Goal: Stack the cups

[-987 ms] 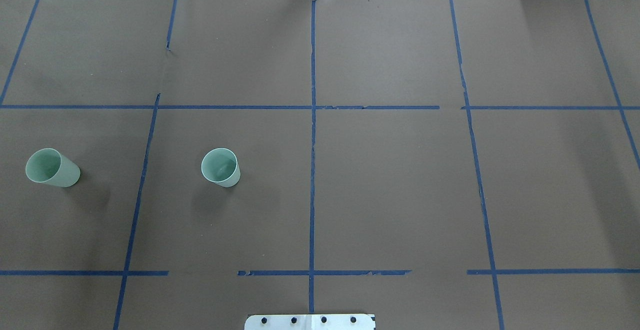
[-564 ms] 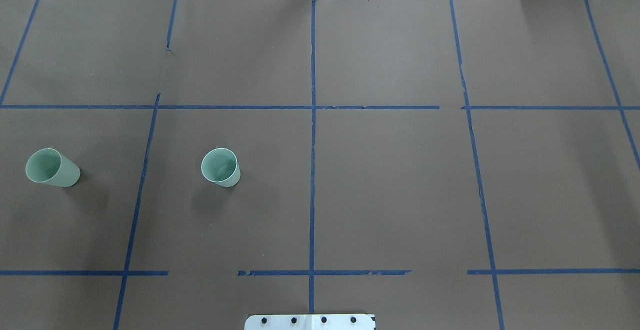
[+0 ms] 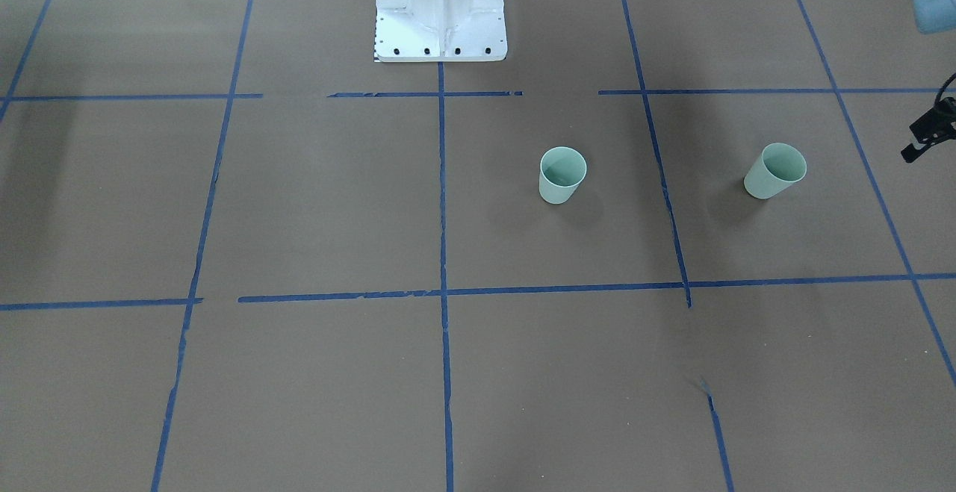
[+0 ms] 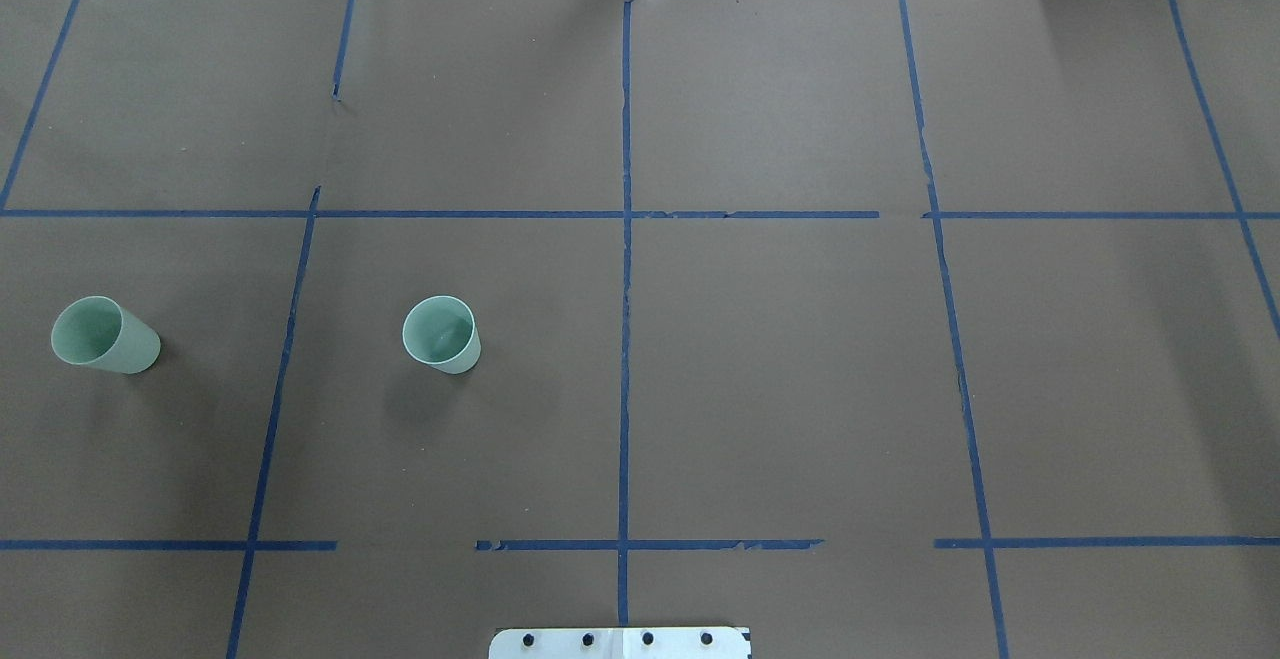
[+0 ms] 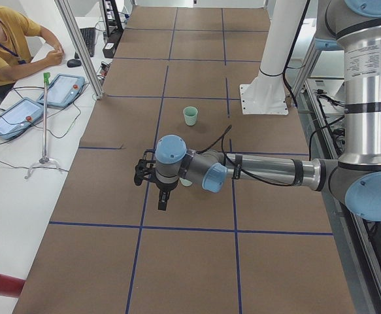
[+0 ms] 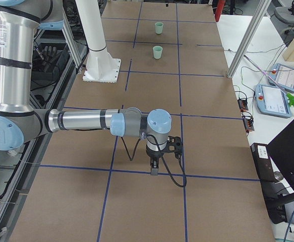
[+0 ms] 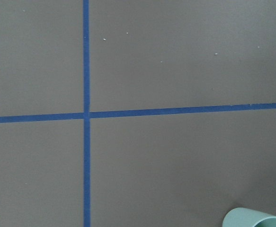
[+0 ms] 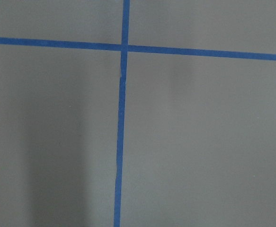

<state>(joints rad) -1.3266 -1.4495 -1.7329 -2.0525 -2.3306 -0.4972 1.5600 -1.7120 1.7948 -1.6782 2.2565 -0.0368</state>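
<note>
Two pale mint-green cups stand upright and apart on the brown table. In the overhead view one cup (image 4: 104, 335) is at the far left and the other cup (image 4: 441, 334) is nearer the middle; the front view shows them too (image 3: 774, 171) (image 3: 562, 174). My left gripper (image 5: 161, 196) hangs above the table by the outer cup; I cannot tell if it is open or shut. A cup rim (image 7: 258, 218) shows at the bottom right of the left wrist view. My right gripper (image 6: 155, 167) hangs over bare table far from both cups (image 6: 157, 52); I cannot tell its state.
The white robot base (image 3: 439, 7) stands at the table's robot side. Blue tape lines (image 4: 625, 239) grid the brown cover. An operator (image 5: 10, 39) sits at a side bench with tablets (image 5: 63, 89). Frame posts (image 6: 245, 43) stand at the table's edges.
</note>
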